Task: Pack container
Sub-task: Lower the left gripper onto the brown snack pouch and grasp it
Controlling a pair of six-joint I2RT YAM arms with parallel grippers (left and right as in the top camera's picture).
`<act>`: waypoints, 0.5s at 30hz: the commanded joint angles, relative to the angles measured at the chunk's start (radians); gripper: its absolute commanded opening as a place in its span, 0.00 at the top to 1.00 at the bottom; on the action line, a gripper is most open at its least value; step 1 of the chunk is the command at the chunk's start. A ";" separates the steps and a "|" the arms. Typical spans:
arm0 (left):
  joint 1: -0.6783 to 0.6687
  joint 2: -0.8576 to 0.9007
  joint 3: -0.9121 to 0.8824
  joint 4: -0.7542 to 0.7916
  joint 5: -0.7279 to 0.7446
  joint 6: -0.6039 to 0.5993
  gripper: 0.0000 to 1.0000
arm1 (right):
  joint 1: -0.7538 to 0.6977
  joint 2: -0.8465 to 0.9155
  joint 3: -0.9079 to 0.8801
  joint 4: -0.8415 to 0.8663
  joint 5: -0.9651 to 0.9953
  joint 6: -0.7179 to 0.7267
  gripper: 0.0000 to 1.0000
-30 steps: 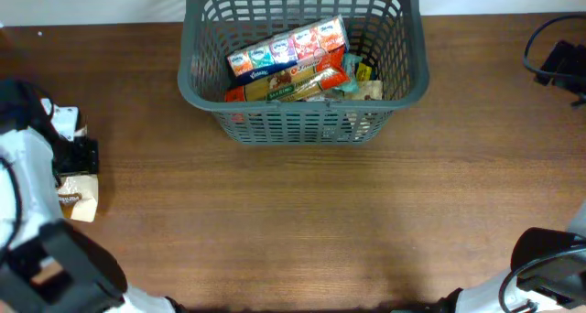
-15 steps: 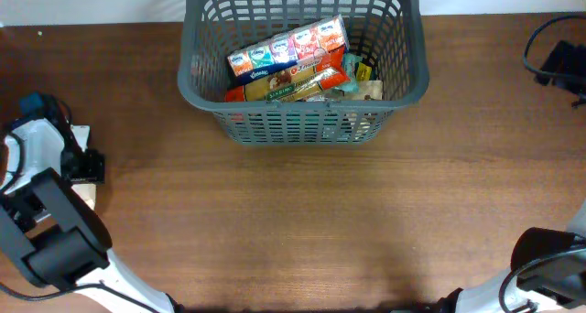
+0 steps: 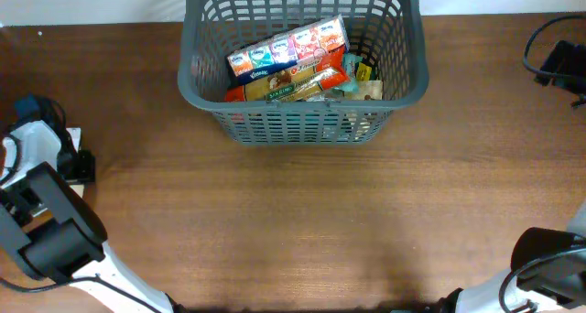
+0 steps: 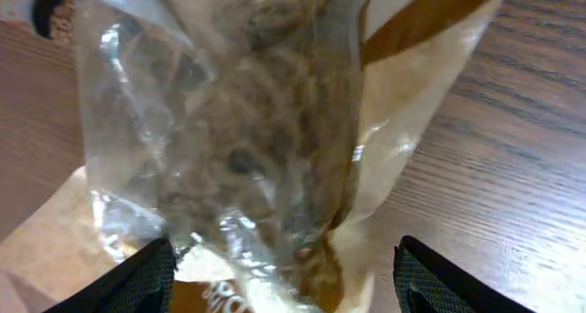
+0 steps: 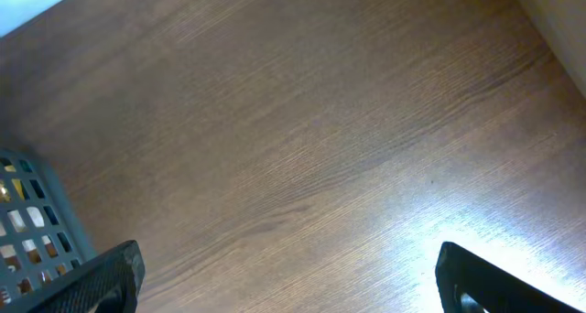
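The dark grey lattice basket [image 3: 197, 91] stands at the back centre of the table; its corner also shows in the right wrist view [image 5: 37, 226]. Inside lie a multi-coloured tissue pack [image 3: 288, 48] and a pasta packet [image 3: 293, 82]. My left gripper [image 3: 81, 165] is at the far left edge. In the left wrist view it [image 4: 288, 286] is open, its fingers on either side of a clear and tan food packet [image 4: 247, 139] lying on the table. The arm hides this packet almost fully in the overhead view. My right gripper [image 5: 288, 281] is open and empty over bare table; it shows at the far right of the overhead view [image 3: 557, 64].
The brown wooden table [image 3: 302, 212] spans the view. A white backdrop runs behind the basket. My arms reach in from the middle part of the front edge.
My left arm has swung and its gripper has come down over the tan packet, which showed beside it a second ago and is now almost covered. The right arm and basket have not moved.
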 commanded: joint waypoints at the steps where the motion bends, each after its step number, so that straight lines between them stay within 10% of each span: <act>1: 0.010 0.061 -0.014 -0.003 0.047 -0.010 0.30 | -0.002 -0.012 0.000 0.000 -0.001 0.008 0.01; 6: 0.017 0.064 -0.014 0.023 0.038 -0.010 0.48 | -0.002 -0.012 0.000 0.000 -0.001 0.008 0.01; 15: 0.011 0.068 -0.014 0.030 0.066 -0.010 0.37 | -0.002 -0.012 0.000 0.000 -0.001 0.008 0.01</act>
